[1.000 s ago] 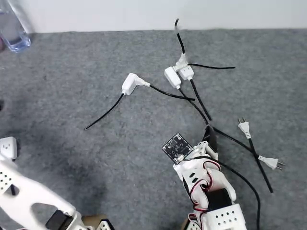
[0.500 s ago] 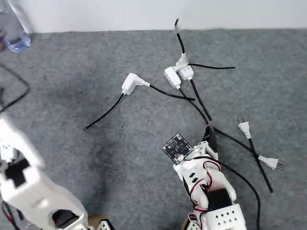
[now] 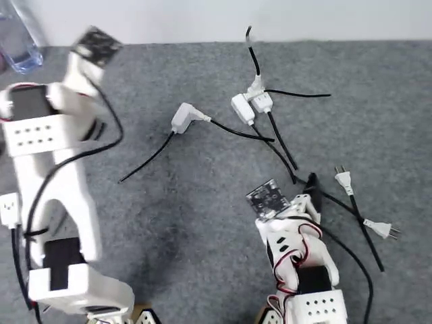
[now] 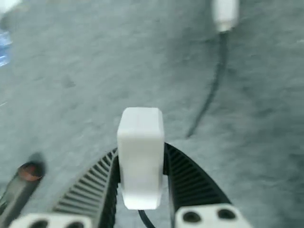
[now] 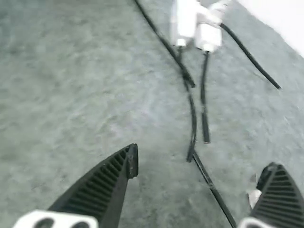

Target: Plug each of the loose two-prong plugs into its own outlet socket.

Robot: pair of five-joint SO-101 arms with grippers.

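While two plugs (image 3: 344,178) lie loose on the table (image 3: 169,223) near the right jaws, both are yet to be seated | right jaws: wide open, empty | left jaws: clamped on a white socket (image 4: 140,133), over the table's left

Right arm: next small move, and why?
Probably shift the right end effector toward the nearer two-prong plug and lower over it. Its jaws stand open and empty above the black cords. The plug lies loose on the grey mat close beside it. The left end effector is shut on a white block with a cord.
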